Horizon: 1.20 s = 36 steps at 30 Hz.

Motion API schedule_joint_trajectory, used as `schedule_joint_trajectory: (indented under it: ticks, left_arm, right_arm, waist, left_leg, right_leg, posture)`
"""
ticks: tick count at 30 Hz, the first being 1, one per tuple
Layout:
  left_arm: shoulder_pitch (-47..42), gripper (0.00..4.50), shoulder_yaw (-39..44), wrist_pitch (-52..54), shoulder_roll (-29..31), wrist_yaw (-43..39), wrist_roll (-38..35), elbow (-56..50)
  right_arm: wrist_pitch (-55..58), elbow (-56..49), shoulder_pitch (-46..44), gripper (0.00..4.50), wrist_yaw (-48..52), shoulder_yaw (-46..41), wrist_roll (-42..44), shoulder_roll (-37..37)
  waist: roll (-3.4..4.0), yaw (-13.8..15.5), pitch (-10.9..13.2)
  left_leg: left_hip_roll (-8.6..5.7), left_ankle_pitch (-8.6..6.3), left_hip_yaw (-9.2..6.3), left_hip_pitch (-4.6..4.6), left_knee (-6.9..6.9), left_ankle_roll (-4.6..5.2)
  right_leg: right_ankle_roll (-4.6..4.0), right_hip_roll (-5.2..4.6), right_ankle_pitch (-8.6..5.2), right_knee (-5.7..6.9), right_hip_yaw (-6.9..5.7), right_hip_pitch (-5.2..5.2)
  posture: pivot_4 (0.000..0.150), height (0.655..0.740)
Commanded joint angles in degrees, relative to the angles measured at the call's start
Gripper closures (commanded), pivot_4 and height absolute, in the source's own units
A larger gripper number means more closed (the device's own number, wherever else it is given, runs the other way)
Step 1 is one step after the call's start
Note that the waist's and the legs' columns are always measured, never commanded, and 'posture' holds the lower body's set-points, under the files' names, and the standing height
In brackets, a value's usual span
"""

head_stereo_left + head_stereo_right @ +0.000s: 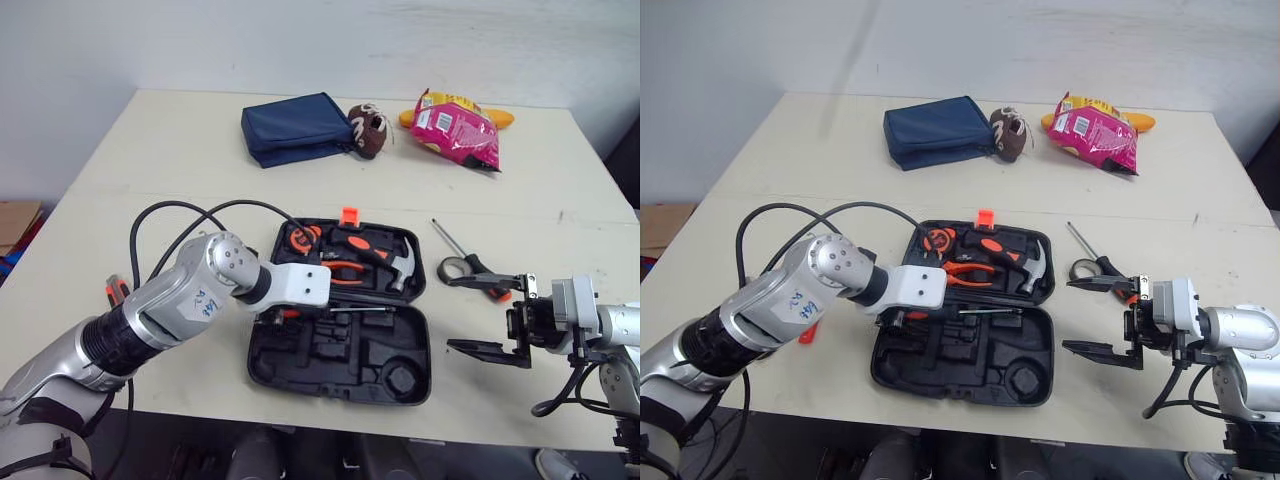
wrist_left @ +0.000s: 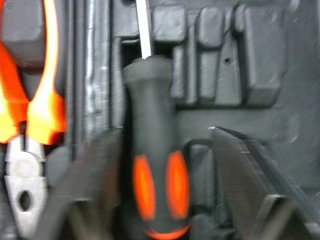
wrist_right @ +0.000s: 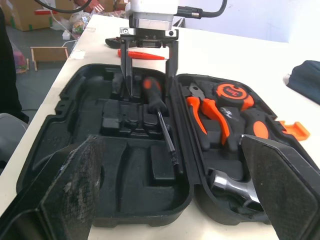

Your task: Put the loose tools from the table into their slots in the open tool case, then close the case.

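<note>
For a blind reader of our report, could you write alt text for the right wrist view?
The left gripper stands open around a black-and-orange screwdriver that lies in a slot of the open tool case on a table. The case's other half holds orange pliers, a tape measure and a hammer. The right gripper, open, frames the foreground.

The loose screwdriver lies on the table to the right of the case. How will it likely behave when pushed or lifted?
The screwdriver is probably stiff: a thin metal shaft in a thick handle. Pushed sideways, it may roll on the flat table, as both parts look round. Lifted by the shaft, it would likely tip toward the bulkier handle.
</note>
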Motion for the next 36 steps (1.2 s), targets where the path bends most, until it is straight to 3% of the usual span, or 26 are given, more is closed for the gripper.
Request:
schedule_joint_trajectory:
  ticks: [1, 4, 7, 10, 12, 14, 15, 26, 36]
  left_arm:
    - [-1.2, 1.61, 4.6, 2.5, -0.1, -1.1, -2.8, -4.9]
    - [0.2, 1.61, 8.9, 2.1, -0.7, -1.3, -6.3, -7.2]
    - [6.5, 1.61, 14.6, -7.4, -2.8, 1.3, -8.2, -5.0]
    - [13.5, 2.52, 19.5, -16.7, -5.5, 4.7, -8.6, -0.9]
    - [16.5, 3.36, 21.0, -25.1, -6.3, 3.9, -9.0, 1.0]
    - [19.6, 4.23, 22.4, -26.7, -8.4, 6.2, -9.4, 2.6]
    - [21.0, 4.43, 23.0, -25.7, -9.8, 7.7, -10.0, 3.2]
    - [24.3, 4.43, 21.2, -22.6, -12.6, 11.4, -7.8, 7.2]
    - [23.7, 4.43, 16.6, -25.5, -13.1, 10.2, -5.1, 8.8]
  right_arm:
    - [0.0, -1.0, 0.4, 0.00, 0.5, -1.0, 1.0, -0.6]
    - [-0.6, 0.0, 0.8, 0.00, 1.3, -1.3, 0.9, -0.4]
    - [-0.9, 0.2, 1.3, 0.00, 1.5, -1.5, 1.0, -0.2]
    - [-1.0, 0.0, 1.9, 0.00, 1.2, -1.8, 1.2, -0.1]
    - [-1.0, -0.3, 2.3, 0.00, 1.1, -1.9, 1.3, -0.1]
    - [-1.0, -0.8, 3.0, 0.00, 0.7, -2.4, 1.5, -0.1]
    - [-1.0, -1.2, 3.3, 0.00, 0.3, -2.6, 1.5, -0.1]
    - [2.1, -7.8, 4.3, 0.00, -5.3, -1.7, 1.8, -0.3]
    - [1.3, -4.6, 2.3, 0.00, -5.2, -0.8, 0.6, 0.3]
  waist:
    - [0.00, -0.1, 0.0]
    - [0.00, -0.1, 0.0]
    - [0.07, -0.2, 0.0]
    - [0.06, -0.2, 0.0]
    - [0.06, -0.2, 0.0]
    - [0.06, -0.1, 0.0]
    - [0.06, -0.1, 0.0]
    - [0.06, -0.3, 0.0]
    - [0.05, -0.1, 0.0]
  left_leg:
    - [0.00, 0.00, 0.00, 0.01, -0.01, 0.00]
    - [0.01, 0.00, 0.00, 0.00, -0.03, 0.00]
    - [0.01, 0.00, 0.00, 0.06, -0.03, -0.01]
    - [0.00, 0.00, -0.04, 0.14, -0.03, -0.01]
    - [0.01, 0.01, -0.06, 0.12, 0.00, -0.01]
    - [0.00, 0.00, -0.06, 0.11, 0.00, -0.01]
    - [-0.01, 0.00, -0.07, 0.09, 0.00, 0.00]
    - [-0.03, -0.02, -0.07, 0.10, -0.06, 0.02]
    - [-0.06, -0.03, -0.07, 0.09, -0.06, 0.03]
  right_leg:
    - [0.00, 0.00, 0.00, 0.00, 0.00, 0.00]
    - [0.00, 0.01, 0.00, 0.00, 0.00, -0.01]
    - [0.00, 0.01, 0.00, 0.00, 0.01, 0.01]
    - [0.00, 0.03, 0.00, 0.06, 0.05, 0.05]
    - [0.00, 0.03, 0.00, 0.08, 0.05, 0.03]
    - [0.00, 0.03, 0.00, 0.06, 0.04, 0.04]
    - [0.00, 0.02, 0.00, 0.06, 0.03, 0.04]
    - [0.02, 0.02, 0.01, 0.04, 0.04, 0.04]
    - [0.02, -0.01, 0.01, 0.02, 0.03, 0.05]
  posture:
    - [0.150, 0.7400]
    - [0.150, 0.7400]
    - [0.150, 0.7400]
    - [0.150, 0.7400]
    - [0.150, 0.7400]
    - [0.150, 0.7400]
    - [0.150, 0.7400]
    - [0.150, 0.7400]
    - [0.150, 0.7400]
